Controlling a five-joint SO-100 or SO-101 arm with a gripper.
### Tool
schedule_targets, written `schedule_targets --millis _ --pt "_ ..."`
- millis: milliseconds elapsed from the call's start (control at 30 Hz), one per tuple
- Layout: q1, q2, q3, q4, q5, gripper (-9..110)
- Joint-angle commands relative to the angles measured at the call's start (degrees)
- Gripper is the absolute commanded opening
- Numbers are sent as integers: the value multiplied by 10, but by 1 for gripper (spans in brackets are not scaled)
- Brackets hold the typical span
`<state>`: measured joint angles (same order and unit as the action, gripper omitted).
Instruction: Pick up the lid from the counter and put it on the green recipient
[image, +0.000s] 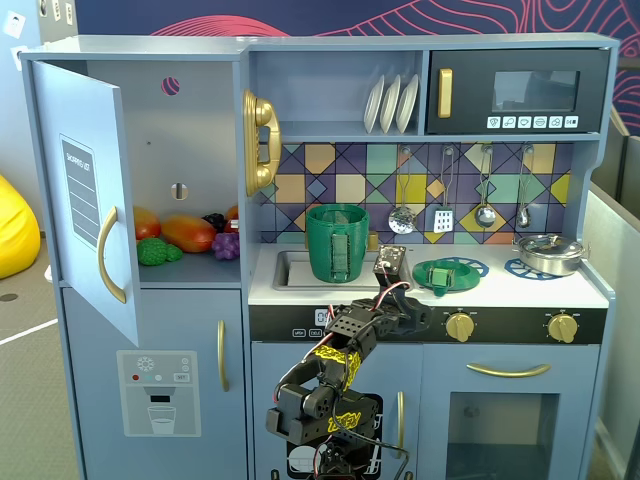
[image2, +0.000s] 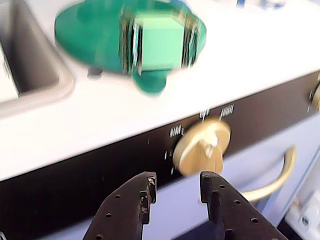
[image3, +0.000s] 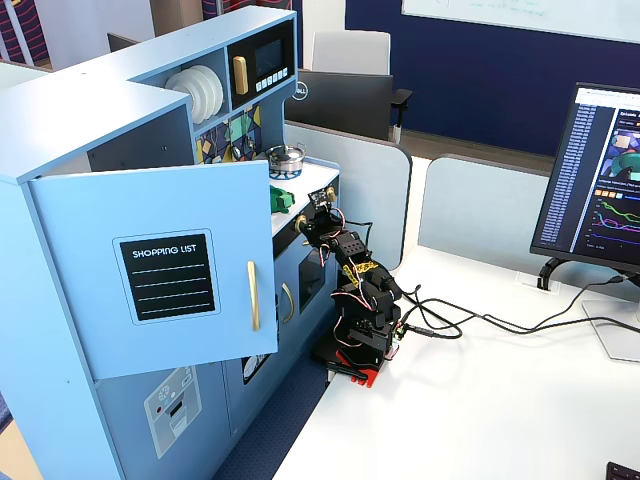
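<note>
Lid (image: 449, 273) lying flat on the white surface (image: 520, 290), right of centre in a fixed view, on top of a blue spoked burner ring (image: 472, 266), with the raised rectangular handle pointing up. Seen again in the wrist view (image2: 100, 37) at the top, blurred, close to the front edge of the surface. In another fixed view only a small green part (image3: 283, 198) visible past the open fridge door (image3: 170, 270).

Green recipient (image: 337, 242) standing upright at centre of a fixed view, in the sink (image: 290, 268), left of the lid and apart from it, ribbed strap handle facing the camera, top open.

Tool (image: 393, 262) raised just in front of the surface edge, between the recipient and the lid, touching neither. In the wrist view (image2: 176, 184) two black fingers (image2: 131, 205) at the bottom, slightly apart, with nothing between them, hanging in front of a gold knob (image2: 202, 148) on the black panel.

Silver pot (image: 548, 252) at the right end of the surface, on a second blue ring. Plates (image: 391, 103) upright on the shelf above. Toy fruits (image: 185, 235) inside the open fridge at left. Monitor (image3: 605, 190) at the right edge of another fixed view.
</note>
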<state>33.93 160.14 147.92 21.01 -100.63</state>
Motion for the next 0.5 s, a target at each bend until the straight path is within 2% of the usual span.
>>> schedule_targets --millis 0,267,467 --pt "7 -18 -3 -83 7 6" --pt "25 -87 -6 -194 37 33" --pt "25 -122 -28 -210 44 40"
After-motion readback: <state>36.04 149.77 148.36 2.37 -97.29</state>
